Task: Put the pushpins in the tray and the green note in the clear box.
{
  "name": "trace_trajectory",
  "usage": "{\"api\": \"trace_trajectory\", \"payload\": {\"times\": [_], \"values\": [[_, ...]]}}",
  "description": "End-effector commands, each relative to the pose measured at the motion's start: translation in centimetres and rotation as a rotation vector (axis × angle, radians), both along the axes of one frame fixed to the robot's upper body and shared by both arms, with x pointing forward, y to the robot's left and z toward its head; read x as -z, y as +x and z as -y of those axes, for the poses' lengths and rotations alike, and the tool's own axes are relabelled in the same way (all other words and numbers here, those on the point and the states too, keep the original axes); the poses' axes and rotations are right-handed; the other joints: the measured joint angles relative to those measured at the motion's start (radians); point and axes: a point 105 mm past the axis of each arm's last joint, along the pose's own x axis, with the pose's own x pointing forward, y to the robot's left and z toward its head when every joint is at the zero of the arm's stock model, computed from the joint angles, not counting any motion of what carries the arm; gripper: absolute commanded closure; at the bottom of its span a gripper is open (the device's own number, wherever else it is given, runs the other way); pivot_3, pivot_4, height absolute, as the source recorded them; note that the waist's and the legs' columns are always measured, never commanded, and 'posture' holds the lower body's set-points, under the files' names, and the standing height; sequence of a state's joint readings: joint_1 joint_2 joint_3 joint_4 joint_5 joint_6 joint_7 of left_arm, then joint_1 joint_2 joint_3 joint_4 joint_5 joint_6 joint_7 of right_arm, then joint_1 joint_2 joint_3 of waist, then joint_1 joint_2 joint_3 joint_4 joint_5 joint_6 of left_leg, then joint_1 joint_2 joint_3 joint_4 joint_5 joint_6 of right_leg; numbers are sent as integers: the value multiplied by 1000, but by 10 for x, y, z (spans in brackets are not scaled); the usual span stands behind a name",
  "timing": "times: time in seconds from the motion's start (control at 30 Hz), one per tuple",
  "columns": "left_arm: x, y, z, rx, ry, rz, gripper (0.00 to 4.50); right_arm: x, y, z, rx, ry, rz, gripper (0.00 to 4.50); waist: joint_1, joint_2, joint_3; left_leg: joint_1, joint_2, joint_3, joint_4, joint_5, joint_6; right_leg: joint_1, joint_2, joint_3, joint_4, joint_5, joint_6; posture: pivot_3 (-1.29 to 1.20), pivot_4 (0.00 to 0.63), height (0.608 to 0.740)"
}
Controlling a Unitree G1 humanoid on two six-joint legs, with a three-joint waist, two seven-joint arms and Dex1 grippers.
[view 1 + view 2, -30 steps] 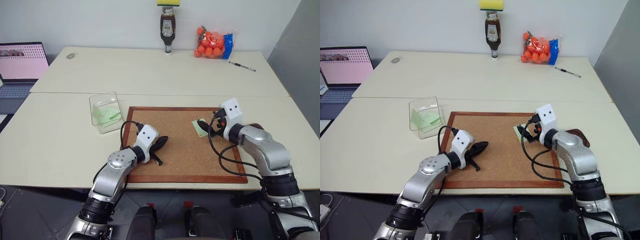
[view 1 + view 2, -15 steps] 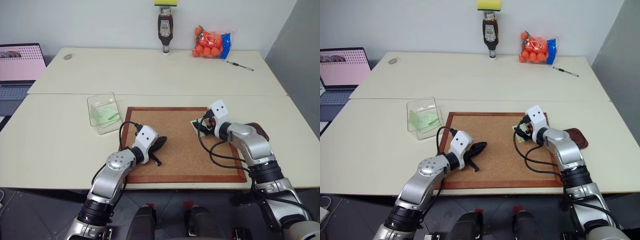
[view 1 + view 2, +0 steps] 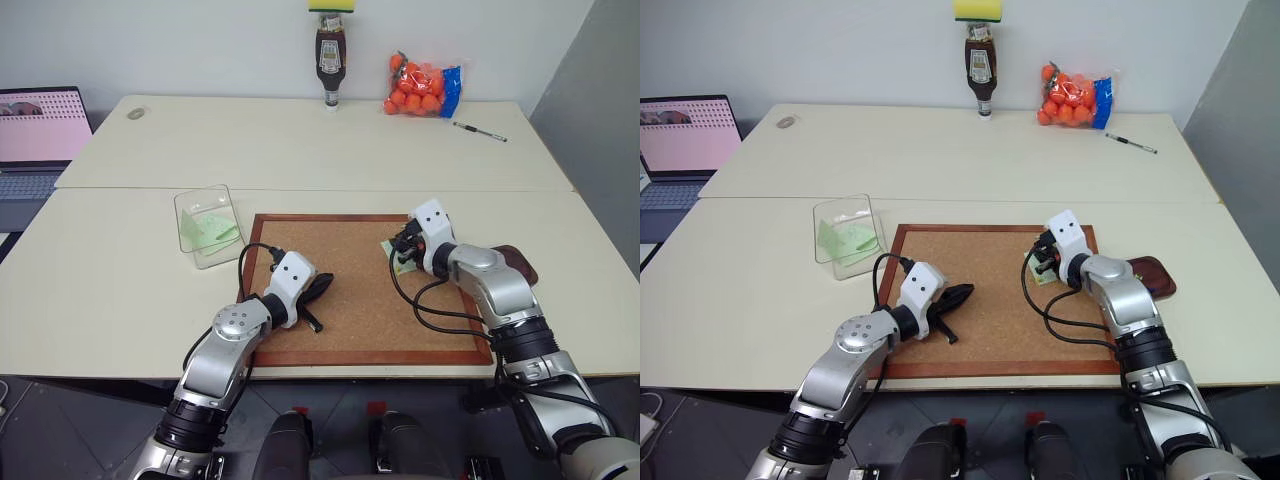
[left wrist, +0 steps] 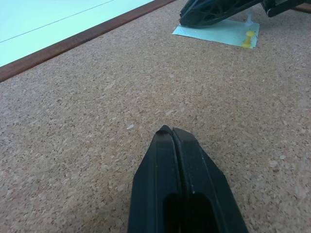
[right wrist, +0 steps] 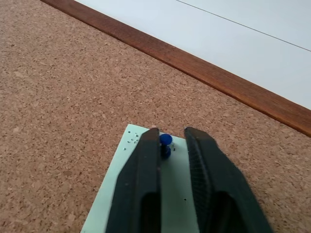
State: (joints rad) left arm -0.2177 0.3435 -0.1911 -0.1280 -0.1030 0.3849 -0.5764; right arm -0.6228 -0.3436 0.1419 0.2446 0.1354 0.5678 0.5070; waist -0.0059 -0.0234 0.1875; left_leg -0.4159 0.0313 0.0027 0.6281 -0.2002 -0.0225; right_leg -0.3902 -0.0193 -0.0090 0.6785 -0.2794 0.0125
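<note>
Right pincer [image 5: 172,138] now narrowed around blue pushpin [image 5: 165,142] on green note [image 5: 146,194], near corkboard [image 3: 360,290] far edge; wide a second ago. Small gap still visible. Left pincer [image 4: 172,133] pressed together, empty, unmoved over corkboard.

Right end effector [image 3: 1043,262] and arm partly hide the green note [image 5: 146,194].

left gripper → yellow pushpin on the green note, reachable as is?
Probably not directly: the right gripper sits over the green note beside the yellow pushpin. Open corkboard lies between it and the shut left gripper.
</note>
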Motion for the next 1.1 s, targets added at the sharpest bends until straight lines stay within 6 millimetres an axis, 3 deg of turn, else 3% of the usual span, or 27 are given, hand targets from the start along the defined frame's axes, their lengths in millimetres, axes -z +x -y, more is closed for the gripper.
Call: {"api": "trace_trajectory", "payload": {"times": [0.03,0.53,0.77,0.87,1.1], "values": [[16,-7,1,8,30,-56,4500,-24,4,0,2,13,86,4482,0,0,0,0,0,0,0,0,0,0,0,0,0,0,0,0,150,740],[20,-10,4,21,42,-67,4500,-42,-7,-9,7,124,146,4482,0,0,0,0,0,-1,0,0,0,0,0,0,0,0,0,0,150,740],[20,-11,6,25,42,-68,4500,-52,-10,-3,37,152,186,4482,0,0,0,0,0,-1,0,0,0,0,0,0,0,0,0,0,150,740],[20,-11,6,25,39,-69,4500,-60,-17,17,95,153,214,4482,0,0,0,0,0,-1,0,0,0,0,0,0,0,0,0,0,150,740],[20,-14,9,44,35,-70,4500,-50,-52,102,381,54,198,4482,7,1,-1,-1,-1,-1,-1,0,0,0,-2,0,-3,0,0,0,150,740]]}}
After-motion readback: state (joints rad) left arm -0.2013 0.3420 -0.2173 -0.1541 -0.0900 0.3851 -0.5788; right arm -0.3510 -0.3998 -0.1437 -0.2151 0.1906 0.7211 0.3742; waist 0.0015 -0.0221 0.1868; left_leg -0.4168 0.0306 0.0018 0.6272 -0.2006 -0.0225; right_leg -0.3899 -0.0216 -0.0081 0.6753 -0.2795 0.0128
